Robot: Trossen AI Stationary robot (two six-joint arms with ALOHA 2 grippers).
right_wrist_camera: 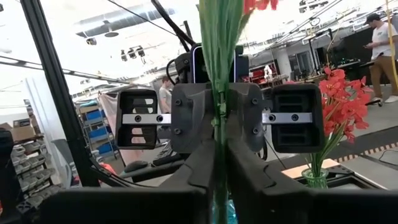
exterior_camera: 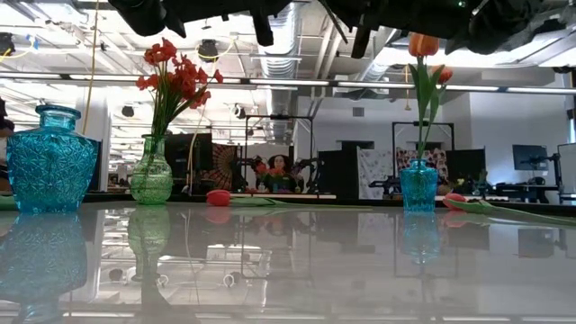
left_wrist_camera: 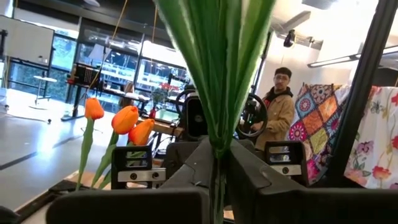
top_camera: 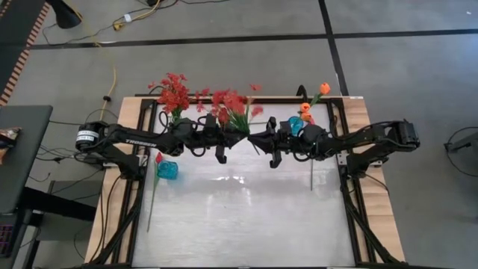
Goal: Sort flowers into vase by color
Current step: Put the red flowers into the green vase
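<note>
I am holding my left gripper [top_camera: 240, 139] and my right gripper [top_camera: 256, 140] nose to nose toward 12 o'clock from the table [top_camera: 246, 224] centre, well above the surface, with one red spray [top_camera: 233, 104] between them. The left gripper is pressing together on the bundle of green stems, which are running straight up through its fingers [left_wrist_camera: 186, 168] in the left wrist view. The stems are also passing through the right gripper, but I cannot tell whether it is gripping or letting go. I judge this to be a handover: the two grippers are facing each other so that the spray is changing sides without being laid down. The spray is being carried upright, blossoms at the far side, so that the stem ends are pointing down for insertion. The green vase [exterior_camera: 151, 180] at 11 o'clock is already holding red blossoms, so I judge it the destination, on the left arm's side. The blue vase [exterior_camera: 418, 187] at 1 o'clock is holding the orange tulips [left_wrist_camera: 124, 121]. A turquoise vase [top_camera: 168, 170] is standing at 9 o'clock, and a red-pink tulip [top_camera: 158, 158] is lying on the table just beside it.
</note>
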